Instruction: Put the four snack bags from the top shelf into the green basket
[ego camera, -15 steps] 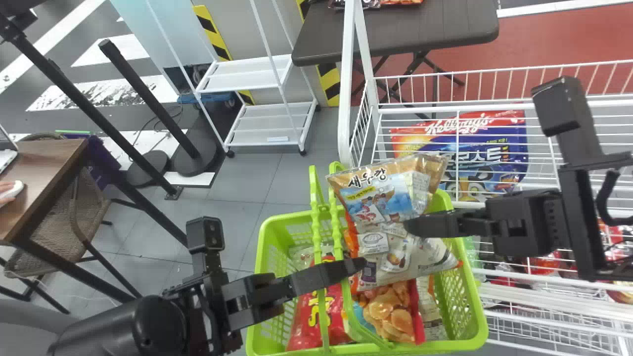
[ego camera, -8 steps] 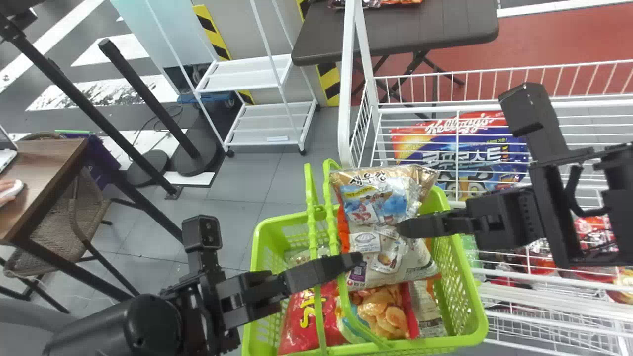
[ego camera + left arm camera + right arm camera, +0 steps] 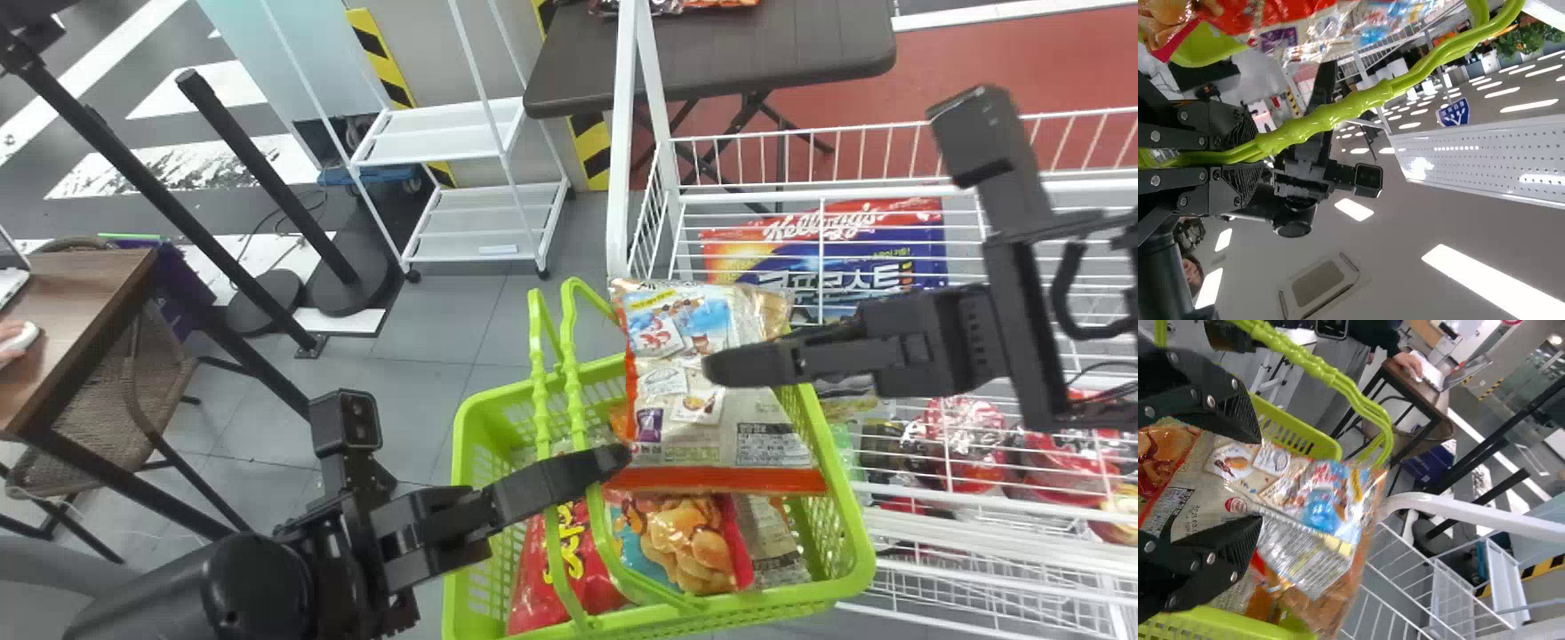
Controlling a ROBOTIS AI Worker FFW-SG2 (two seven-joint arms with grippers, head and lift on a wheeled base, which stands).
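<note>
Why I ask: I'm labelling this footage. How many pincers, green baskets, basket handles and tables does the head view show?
Pincers: 2 (left pincer, right pincer)
Green basket: 1
Basket handles: 2
Tables: 2 (wooden table, dark table)
Total: 7

2 hands (image 3: 709,366), 1 grn bskt (image 3: 846,542), 3+ snack bags (image 3: 676,400)

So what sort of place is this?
Probably a mock shop set up in a workplace: a white wire rack holds a packaged cereal bag, a green shopping basket holds snacks, and a desk with a laptop stands nearby.
</note>
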